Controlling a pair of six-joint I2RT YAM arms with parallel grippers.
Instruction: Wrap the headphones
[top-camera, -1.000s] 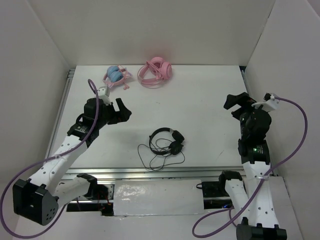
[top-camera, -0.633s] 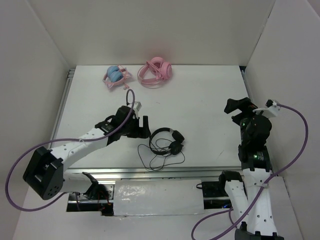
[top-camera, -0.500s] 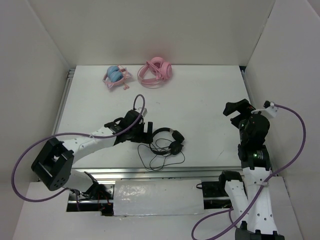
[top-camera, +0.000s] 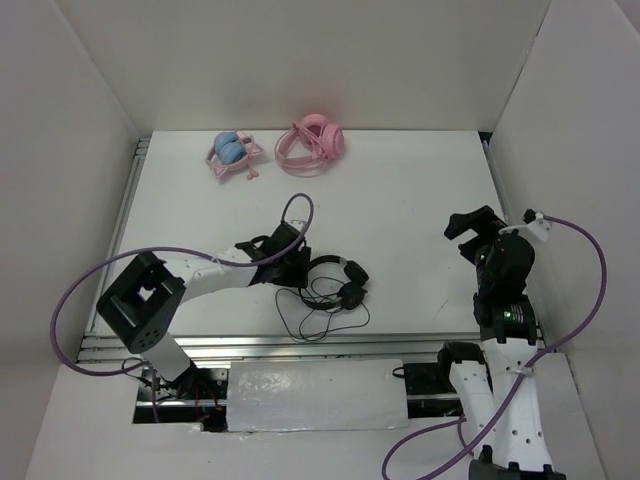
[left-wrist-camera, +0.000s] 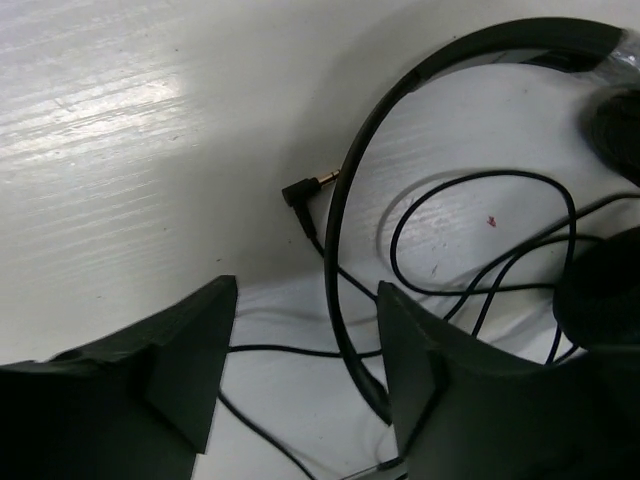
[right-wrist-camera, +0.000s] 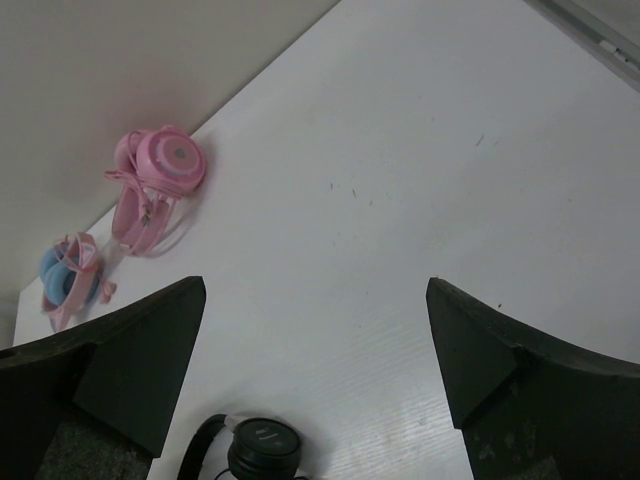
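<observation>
The small black headphones (top-camera: 340, 278) lie flat at the table's front middle, with the thin cable (top-camera: 318, 318) in loose loops in front of them. My left gripper (top-camera: 296, 267) is open, low at the left end of the headband. In the left wrist view the headband (left-wrist-camera: 334, 230) runs between the open fingers (left-wrist-camera: 305, 300), close to the right finger; the jack plug (left-wrist-camera: 305, 188) and cable loops (left-wrist-camera: 480, 174) lie beside it. My right gripper (top-camera: 470, 225) is open and empty, raised at the right; its view (right-wrist-camera: 315, 290) shows one earcup (right-wrist-camera: 263, 448) below.
All-pink headphones (top-camera: 311, 144) and pink headphones with blue earcups (top-camera: 232, 153) lie at the back edge, also in the right wrist view (right-wrist-camera: 160, 180) (right-wrist-camera: 70, 275). White walls close the table on three sides. A metal rail (top-camera: 300, 345) runs along the front edge.
My left arm has swung from the left side rightward and down to the headphones' headband, still open. My right arm has shifted slightly. The headphones have not moved.
</observation>
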